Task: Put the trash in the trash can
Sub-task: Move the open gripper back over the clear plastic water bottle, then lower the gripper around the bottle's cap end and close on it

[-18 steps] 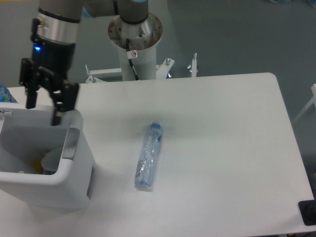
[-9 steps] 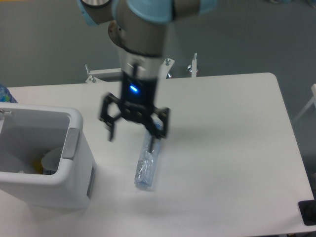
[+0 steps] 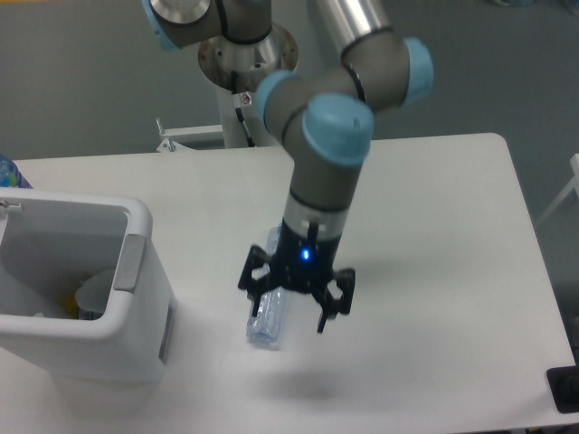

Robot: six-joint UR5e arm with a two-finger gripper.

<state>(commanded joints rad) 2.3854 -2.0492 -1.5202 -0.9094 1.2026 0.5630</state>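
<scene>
A crushed clear plastic bottle (image 3: 267, 321) lies on the white table (image 3: 434, 208), its upper end with the cap hidden behind the gripper. My gripper (image 3: 286, 314) hangs over the bottle with its fingers spread open, one on each side of the bottle's middle. The trash can (image 3: 136, 271), a white bin with a thick rim and a grey panel, stands at the left edge. Inside it I see pale and yellow items. The paper slip is not in view on the table.
The arm's base column (image 3: 244, 63) rises behind the table's far edge. A blue object (image 3: 7, 172) shows at the far left edge. A dark object (image 3: 565, 389) sits at the table's near right corner.
The gripper swung from above the trash can rightward across the table and then forward and down over the bottle. The bottle has not moved.
</scene>
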